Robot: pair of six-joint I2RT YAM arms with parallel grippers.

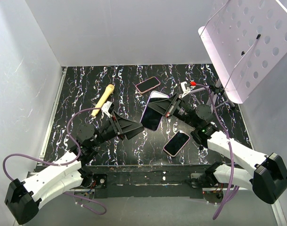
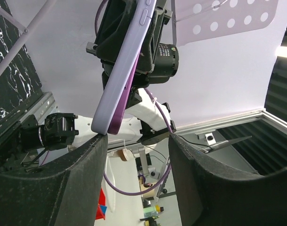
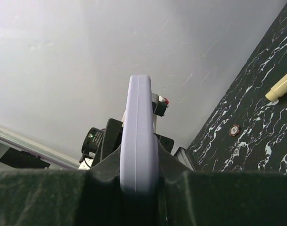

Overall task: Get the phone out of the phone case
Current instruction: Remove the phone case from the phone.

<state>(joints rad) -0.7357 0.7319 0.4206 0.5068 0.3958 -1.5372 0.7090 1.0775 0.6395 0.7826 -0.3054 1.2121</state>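
A phone in a lavender case (image 1: 151,113) is held tilted above the middle of the table, screen facing up. My right gripper (image 1: 169,107) is shut on its upper right side; in the right wrist view the case's edge (image 3: 138,136) is clamped between the fingers of this gripper (image 3: 138,181). My left gripper (image 1: 135,127) is open at the phone's lower left end. In the left wrist view the case (image 2: 127,61) hangs just above the open gripper (image 2: 137,141), its bottom corner at the left fingertip (image 2: 94,143). A darker purple edge (image 2: 126,101) shows along the case's lower side.
A phone in a pink case (image 1: 148,84) lies at the back and another (image 1: 176,143) lies near the front right. A cream handle-shaped object (image 1: 102,100) lies at the left. A white perforated board (image 1: 247,42) leans over the back right corner.
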